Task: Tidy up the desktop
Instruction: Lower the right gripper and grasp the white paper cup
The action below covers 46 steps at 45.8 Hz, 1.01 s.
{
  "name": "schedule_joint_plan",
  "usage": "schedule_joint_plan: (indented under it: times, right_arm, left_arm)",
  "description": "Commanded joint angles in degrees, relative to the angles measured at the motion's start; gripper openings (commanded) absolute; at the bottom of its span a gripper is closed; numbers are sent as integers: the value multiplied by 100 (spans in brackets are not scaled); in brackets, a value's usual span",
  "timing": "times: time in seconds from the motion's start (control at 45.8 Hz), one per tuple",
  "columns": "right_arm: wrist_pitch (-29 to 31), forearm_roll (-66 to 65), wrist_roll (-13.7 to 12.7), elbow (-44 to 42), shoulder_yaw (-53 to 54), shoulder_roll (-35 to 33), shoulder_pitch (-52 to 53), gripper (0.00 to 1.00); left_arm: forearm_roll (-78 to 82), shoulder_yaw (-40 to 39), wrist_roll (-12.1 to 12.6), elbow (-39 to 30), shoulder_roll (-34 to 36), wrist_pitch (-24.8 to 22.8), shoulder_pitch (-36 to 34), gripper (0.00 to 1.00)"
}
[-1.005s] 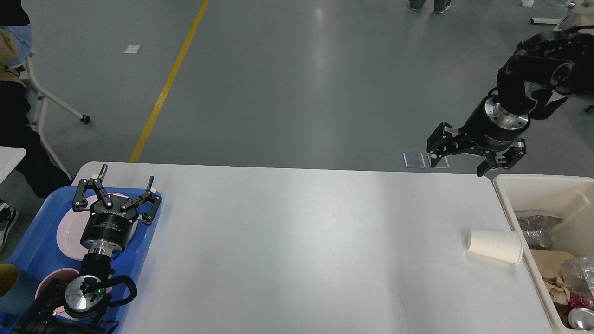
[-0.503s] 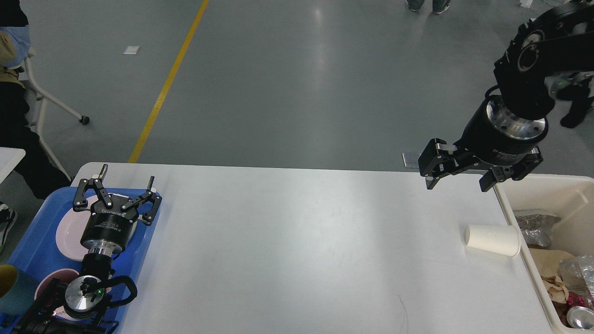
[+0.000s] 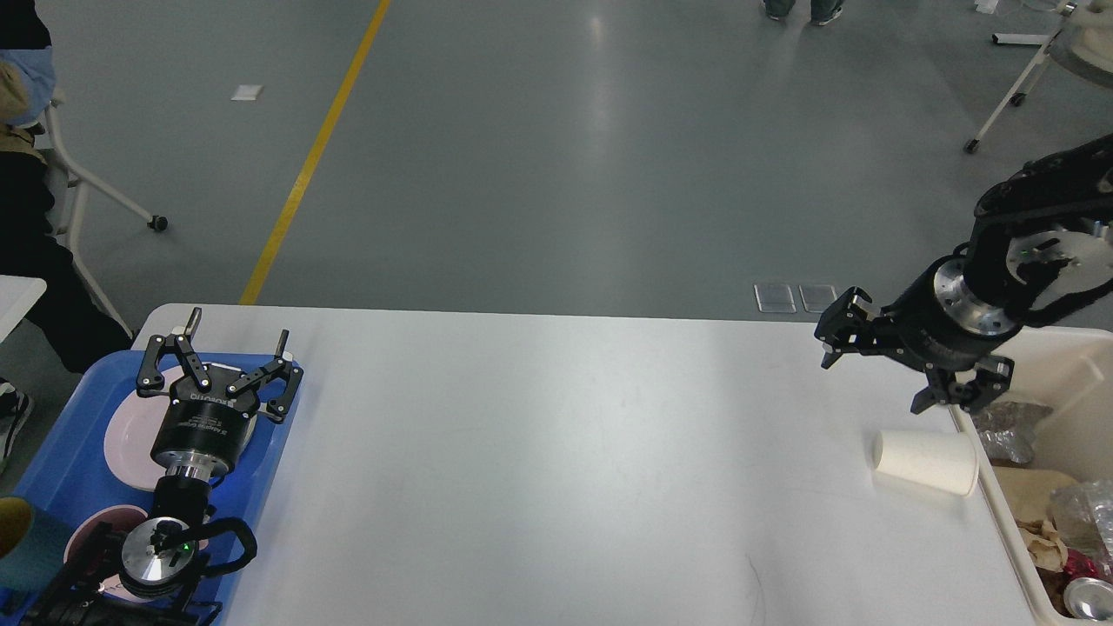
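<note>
The large smooth white rectangular tabletop [image 3: 556,469] with rounded corners fills the lower part of the head view, its middle bare. Against its left edge sits a blue plastic tray [image 3: 61,435] carrying a round pink plate [image 3: 122,435], a second pink dish [image 3: 87,530] nearer the front left corner, and a teal cup [image 3: 22,543] at the view's edge. Against the right edge stands a cream-white open plastic bin [image 3: 1043,348] holding crumpled wrappers and a metal can [image 3: 1087,598]. The black left gripper [image 3: 228,352] hovers over the tray and the pink plate near the back left corner, jaws spread apart and holding nothing. The black right gripper [image 3: 883,374] hangs above the back right corner, just beside the bin's rim, jaws apart and holding nothing. Just in front of it, a white paper cup [image 3: 923,462] lies on its side on the tabletop close to the right edge, next to the bin wall.
</note>
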Motion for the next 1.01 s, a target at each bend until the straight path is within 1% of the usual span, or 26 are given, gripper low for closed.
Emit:
schedule_joint_plan:
  times: [0.0, 0.066, 0.087, 0.24, 0.328, 0.459, 0.568, 0.59, 0.787, 0.983]
  right_arm:
    - [-506, 1078, -11, -476, 64, -392, -782, 90]
    - [-594, 1675, -11, -845, 73, -445, -1143, 80]
    - [-603, 1851, -11, -994, 73, -445, -1283, 78]
    - [-717, 3012, -11, -2093, 257, -568, -2390, 78]
    - [-937, 3391, -11, -2559, 669, -612, -3085, 79]
    - [-999, 3383, -46, -3280, 1575, -761, -4095, 81]
    - [-1042, 3339, -72, -3746, 1910, -709, -4676, 81]
    - [-1043, 3321, -72, -4077, 1953, -657, -4886, 80]
    - [-1051, 3242, -72, -4994, 2129, -366, -5371, 80]
    - [-1069, 3075, -64, -5355, 2279, -121, -5573, 80]
  left_arm:
    - [-2, 4, 0, 0, 0, 0, 0, 96]
    - [-2, -5, 0, 0, 0, 0, 0, 96]
    - [7, -5, 0, 0, 0, 0, 0, 96]
    - [-2, 4, 0, 0, 0, 0, 0, 96]
    - [-2, 4, 0, 0, 0, 0, 0, 96]
    - [7, 4, 0, 0, -9, 0, 0, 96]
    - [7, 4, 0, 0, 0, 0, 0, 96]
    - [7, 4, 0, 0, 0, 0, 0, 96]
    - [7, 4, 0, 0, 0, 0, 0, 96]
    - [-2, 4, 0, 0, 0, 0, 0, 96]
